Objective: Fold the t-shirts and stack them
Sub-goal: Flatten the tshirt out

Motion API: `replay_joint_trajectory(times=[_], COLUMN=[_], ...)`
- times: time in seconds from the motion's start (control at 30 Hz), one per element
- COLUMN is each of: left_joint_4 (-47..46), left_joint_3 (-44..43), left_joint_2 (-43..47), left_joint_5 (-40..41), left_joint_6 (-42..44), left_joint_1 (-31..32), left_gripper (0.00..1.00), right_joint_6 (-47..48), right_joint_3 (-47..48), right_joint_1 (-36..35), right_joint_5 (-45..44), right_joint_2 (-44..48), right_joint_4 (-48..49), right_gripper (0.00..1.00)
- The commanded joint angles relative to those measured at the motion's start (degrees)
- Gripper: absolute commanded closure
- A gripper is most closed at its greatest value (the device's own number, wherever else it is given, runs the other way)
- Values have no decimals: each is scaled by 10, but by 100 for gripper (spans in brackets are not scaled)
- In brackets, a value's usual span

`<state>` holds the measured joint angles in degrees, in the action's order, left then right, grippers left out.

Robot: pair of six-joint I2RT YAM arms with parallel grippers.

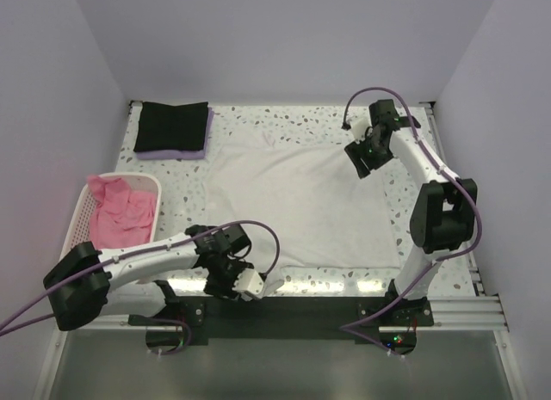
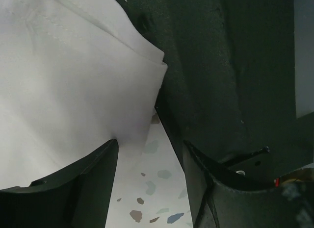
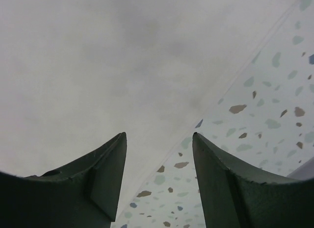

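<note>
White t-shirt lies spread flat mid-frame on the table, left claw released over its lower-left corner, right claw released over its right edge, and a shallow pinch could let the hem slip, bunching the fold.

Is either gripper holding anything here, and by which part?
Nothing is held. The left gripper and right gripper are both open at edges of the white t-shirt, table showing between their fingers.
</note>
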<state>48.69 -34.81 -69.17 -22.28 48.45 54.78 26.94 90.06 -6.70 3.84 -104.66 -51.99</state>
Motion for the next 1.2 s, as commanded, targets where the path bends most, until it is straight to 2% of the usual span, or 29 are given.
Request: replay_joint_trajectory(times=[0.0,0.1,0.17,0.2,0.27,0.3,0.33,0.5,0.57,0.67,0.77,0.8,0.9,1.03,1.17], left_joint_4=[-44,-68,-88,-97,-83,-47,-27,93,129,143,110,93,61,-10,-82], left_joint_3=[-11,-18,-13,-14,-37,-52,-70,-213,-283,-357,-406,-410,-382,-298,-213], left_joint_2=[-18,-44,-59,-62,-69,-71,-75,-144,-216,-293,-325,-323,-281,-159,-98], left_joint_5=[24,29,38,47,42,28,22,-49,-73,-91,-117,-139,-152,-163,-142], left_joint_6=[14,6,-5,-5,13,21,28,100,132,133,85,74,61,35,-5], left_joint_1=[12,19,29,33,36,36,35,-7,-62,-140,-210,-223,-247,-246,-222], left_gripper=[40,45,55,69,86,95,100,100,100,87,66,59,53,48,45], right_joint_6=[-9,-4,-3,-3,-1,0,1,2,0,5,13,14,18,18,12], right_joint_3=[-51,-66,-68,-68,-67,-67,-67,-71,-73,-81,-87,-88,-95,-104,-113], right_joint_1=[1,3,5,5,5,7,8,12,12,14,19,21,25,26,27], right_joint_5=[12,7,6,6,3,3,2,1,0,-1,-7,-8,-7,-2,11], right_joint_2=[41,46,42,39,35,34,33,22,19,24,32,35,48,54,52], right_joint_4=[-15,-12,-8,-8,-11,-12,-11,-5,-4,-5,-8,-10,-12,-15,-15], right_gripper=[41,41,41,41,41,41,41,41,42,41,41,41,41,40,41])
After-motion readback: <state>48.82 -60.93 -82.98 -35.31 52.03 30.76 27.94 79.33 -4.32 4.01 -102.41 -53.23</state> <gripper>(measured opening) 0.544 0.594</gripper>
